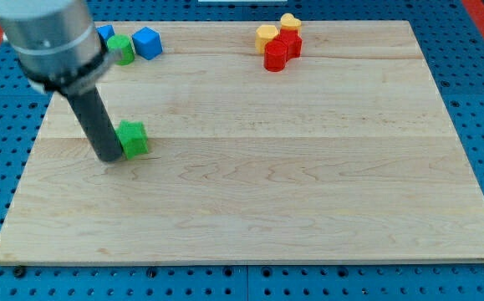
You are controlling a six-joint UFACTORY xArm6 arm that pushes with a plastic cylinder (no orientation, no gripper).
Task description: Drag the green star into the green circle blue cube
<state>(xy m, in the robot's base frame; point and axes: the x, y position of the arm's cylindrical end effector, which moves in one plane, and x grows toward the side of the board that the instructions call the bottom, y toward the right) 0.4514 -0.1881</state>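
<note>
Tip (110, 156) planted on the wooden board (308, 192), pressed against the view's left side of the green star (133, 139) at the board's left; a bare rod, nothing to spread or pinch. Green circle (122, 48) found near the board's top left corner, just left of the blue cube (147, 42), another blue block (104, 33) half hidden behind the arm. Yellow blocks (267, 35) and red blocks (282, 50) clustered at top centre, well apart from the star.
</note>
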